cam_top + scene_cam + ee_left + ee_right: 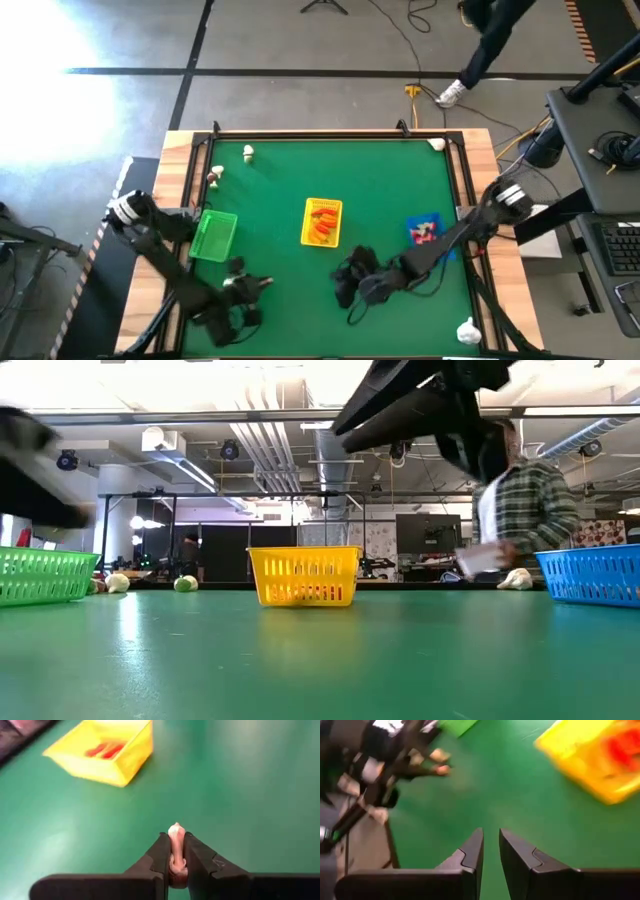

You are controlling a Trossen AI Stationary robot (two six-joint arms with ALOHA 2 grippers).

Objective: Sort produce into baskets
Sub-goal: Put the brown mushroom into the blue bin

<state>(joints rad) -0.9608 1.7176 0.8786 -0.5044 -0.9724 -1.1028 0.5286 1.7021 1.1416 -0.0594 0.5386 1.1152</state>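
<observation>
Between the two dark fingers of the left gripper (pixel 176 851) a small cream produce piece (pixel 176 834) is clamped, its long axis standing along the fingers with the pale tip poking out beyond them. From above, this gripper (pixel 262 284) is seen near the table's front edge, just beside and in front of the green basket (pixel 214 236), which is the nearest of the three. The yellow basket (pixel 322 222), holding orange pieces, lies farther off toward the table's middle, and the blue basket (pixel 424 231) is well apart on the right side. The coming move is judged to turn on carrying the held piece rightward to meet the right gripper.

Close to the yellow basket's front, the right gripper (pixel 491 851) hangs over bare green mat (pixel 510 795), its jaws parted by a narrow gap and nothing held. More cream pieces (pixel 248 152) remain unsorted near the table's far left corner.
</observation>
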